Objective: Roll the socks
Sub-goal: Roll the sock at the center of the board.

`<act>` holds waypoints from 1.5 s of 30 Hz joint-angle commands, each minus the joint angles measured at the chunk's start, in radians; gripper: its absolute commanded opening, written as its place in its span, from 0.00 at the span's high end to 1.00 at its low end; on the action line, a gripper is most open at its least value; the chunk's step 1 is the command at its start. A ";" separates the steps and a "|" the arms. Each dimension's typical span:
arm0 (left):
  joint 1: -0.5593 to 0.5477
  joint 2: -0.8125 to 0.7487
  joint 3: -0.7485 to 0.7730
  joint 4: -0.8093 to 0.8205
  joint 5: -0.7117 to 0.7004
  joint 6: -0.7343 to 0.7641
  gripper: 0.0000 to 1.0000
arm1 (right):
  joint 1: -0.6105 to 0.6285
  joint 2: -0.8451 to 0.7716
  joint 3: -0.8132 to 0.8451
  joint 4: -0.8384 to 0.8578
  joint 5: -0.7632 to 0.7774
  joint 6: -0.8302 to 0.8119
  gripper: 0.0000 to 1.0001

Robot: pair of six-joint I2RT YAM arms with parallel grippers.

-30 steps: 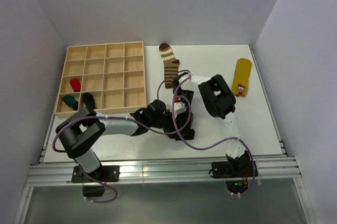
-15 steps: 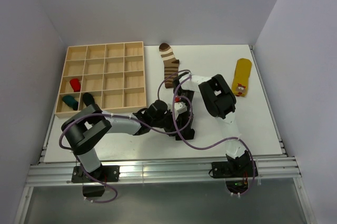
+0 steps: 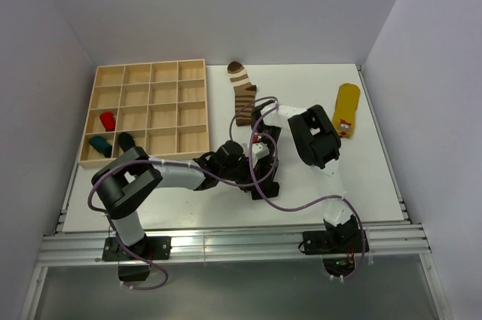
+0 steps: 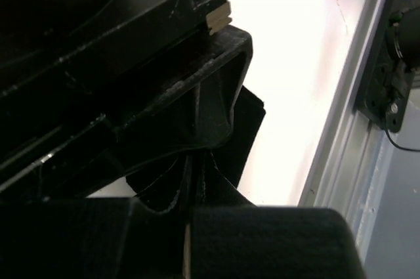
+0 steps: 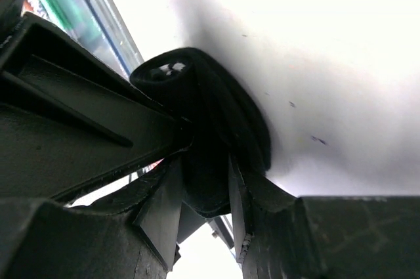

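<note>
A black sock [image 5: 210, 128] is seen in the right wrist view rolled into a thick bundle, its open end showing as a dark ring. It lies on the white desk [image 3: 361, 177] near the middle, where both arms meet. A flap of the same black fabric is spread flat on the desk in the left wrist view. A brown-and-cream striped sock [image 3: 242, 92] is laid out flat towards the far edge, and a yellow sock [image 3: 345, 109] is laid at the right, both well apart from the fingers.

The left arm [image 3: 169, 177] is stretched low across the near desk towards the right. The right arm [image 3: 316, 139] is folded, with its wrist bent down and leftwards. The right fingers [image 5: 161, 220] are set on either side of the roll, which fills the gap between them. The left fingers [image 4: 226, 193] are closed together at the fabric's edge; whether cloth is pinched cannot be told.
</note>
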 commanded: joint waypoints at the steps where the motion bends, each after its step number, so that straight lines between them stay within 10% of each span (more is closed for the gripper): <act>1: -0.036 0.059 0.007 -0.064 -0.041 -0.034 1.00 | -0.021 -0.053 0.010 0.259 0.003 0.010 0.60; 25: -0.027 0.108 0.030 -0.124 -0.140 -0.121 1.00 | -0.170 -0.332 -0.174 0.402 0.018 0.113 0.48; 45: 0.097 0.197 0.013 -0.095 0.113 -0.186 1.00 | -0.315 -0.845 -0.617 0.828 -0.071 0.095 0.45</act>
